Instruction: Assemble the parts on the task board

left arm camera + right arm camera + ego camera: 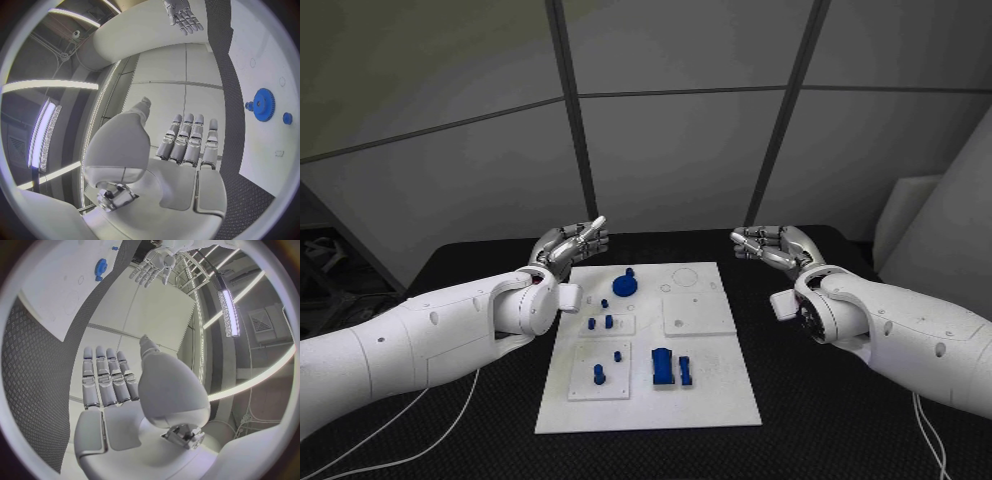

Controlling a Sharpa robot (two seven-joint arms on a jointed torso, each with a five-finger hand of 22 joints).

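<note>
Blue parts [669, 368] — clear of fingers [583, 238]

On the task board [718, 400], the small blue pegs [599, 322] near its middle are too small to tell their shapes. The left arm [430, 345] covers the board's left edge near the far corner. In the left wrist view the blue gear [264, 104] looks warped, and the board runs off the circle's rim.

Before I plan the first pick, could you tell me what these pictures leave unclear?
- Head view: the small blue pegs on the task board are too small to tell their shape or whether they are seated.
- Left wrist view: the blue gear shows, but the rim cuts off most of the board.
- Right wrist view: the gear is tiny.
</note>
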